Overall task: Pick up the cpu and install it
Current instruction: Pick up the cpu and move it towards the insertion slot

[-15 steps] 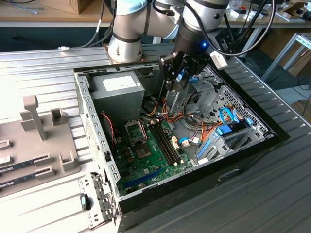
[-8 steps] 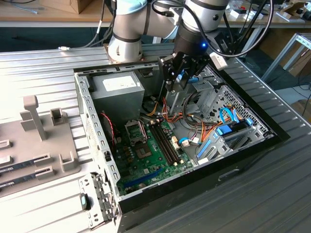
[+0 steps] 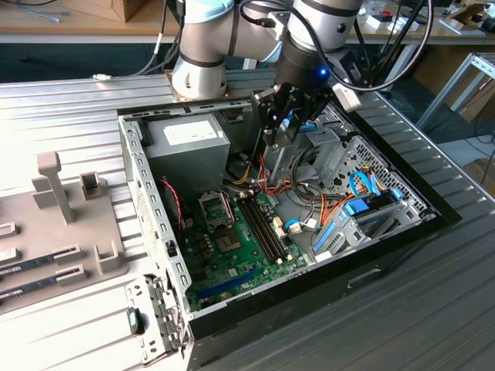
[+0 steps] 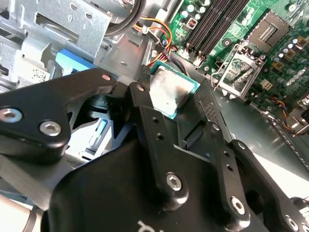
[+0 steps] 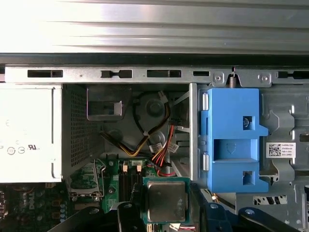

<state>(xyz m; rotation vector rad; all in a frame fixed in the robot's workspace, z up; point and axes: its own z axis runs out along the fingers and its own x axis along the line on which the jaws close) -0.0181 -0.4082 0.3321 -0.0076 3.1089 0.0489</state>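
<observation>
The cpu (image 4: 170, 91), a flat square chip with a silvery top and a green rim, is pinched between the black fingers of my gripper (image 4: 174, 96), which is shut on it. In the first wrist view the cpu (image 5: 165, 200) sits between the fingertips of the gripper (image 5: 166, 209). In the exterior view the gripper (image 3: 288, 127) hangs above the open computer case, over its rear middle and beside the drive cage. The motherboard's cpu socket (image 3: 216, 207) has its metal lid raised; it lies below and toward the exterior view's left of the gripper. The socket (image 4: 240, 72) (image 5: 87, 181) appears in both wrist views.
The grey power supply (image 3: 189, 139) fills the case's back corner. Orange and red cable bundles (image 3: 271, 182) run below the gripper. Memory slots (image 3: 263, 228) lie beside the socket. A metal drive cage with blue clips (image 5: 231, 140) stands close by. A grey fixture (image 3: 69, 209) sits left of the case.
</observation>
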